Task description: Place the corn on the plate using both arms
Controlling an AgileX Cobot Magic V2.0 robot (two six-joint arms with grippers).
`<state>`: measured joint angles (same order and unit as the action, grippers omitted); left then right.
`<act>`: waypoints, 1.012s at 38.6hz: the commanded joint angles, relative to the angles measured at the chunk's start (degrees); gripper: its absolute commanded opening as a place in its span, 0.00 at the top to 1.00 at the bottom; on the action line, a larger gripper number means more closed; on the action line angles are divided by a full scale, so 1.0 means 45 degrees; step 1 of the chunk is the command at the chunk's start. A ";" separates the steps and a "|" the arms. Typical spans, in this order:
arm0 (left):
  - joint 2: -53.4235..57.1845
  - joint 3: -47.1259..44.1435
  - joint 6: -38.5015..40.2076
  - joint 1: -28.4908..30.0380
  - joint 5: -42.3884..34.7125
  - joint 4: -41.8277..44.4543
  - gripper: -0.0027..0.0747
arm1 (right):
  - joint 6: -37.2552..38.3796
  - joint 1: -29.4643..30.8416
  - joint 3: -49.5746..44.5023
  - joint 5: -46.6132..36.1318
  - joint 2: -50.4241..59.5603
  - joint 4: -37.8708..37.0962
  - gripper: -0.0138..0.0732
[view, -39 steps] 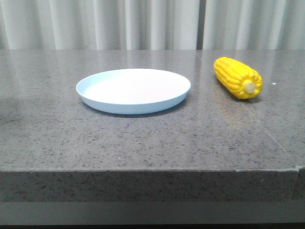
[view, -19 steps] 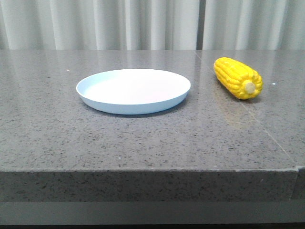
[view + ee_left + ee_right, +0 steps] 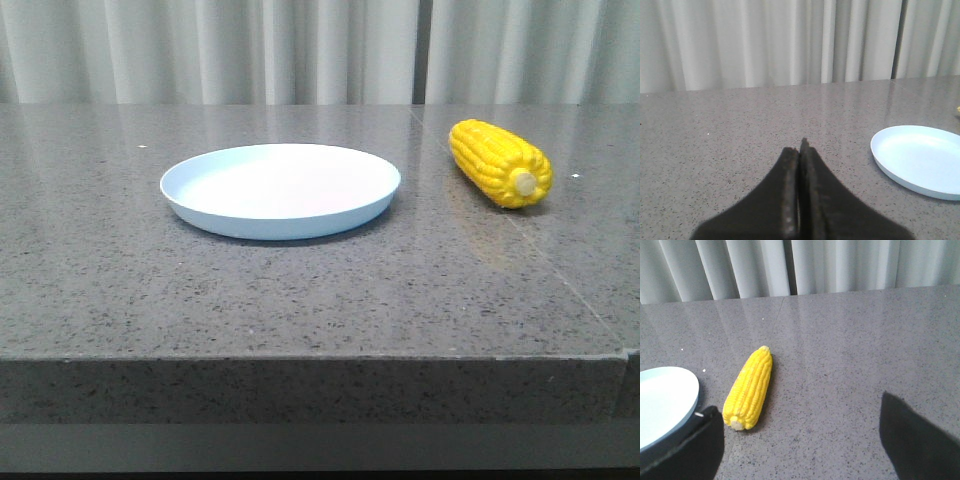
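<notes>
The yellow corn lies on the grey stone table to the right of the pale blue plate, stub end toward the front. Neither gripper shows in the front view. In the right wrist view my right gripper is open and empty; the corn lies just ahead of its one finger, with the plate's rim beside it. In the left wrist view my left gripper is shut and empty over bare table; the plate lies off to one side of it.
A white curtain hangs behind the table's back edge. The table's front edge runs across the front view, with a seam at the right corner.
</notes>
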<state>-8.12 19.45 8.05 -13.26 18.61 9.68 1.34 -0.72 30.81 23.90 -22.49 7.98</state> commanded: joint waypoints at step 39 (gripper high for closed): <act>-0.0145 0.0357 0.0157 0.0043 -0.0995 0.0076 0.99 | -0.0072 -0.1785 1.0872 0.4311 -1.5461 0.2407 0.09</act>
<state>-8.12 19.45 8.08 -13.26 18.61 9.68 1.34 -8.73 76.50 44.80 -92.02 17.88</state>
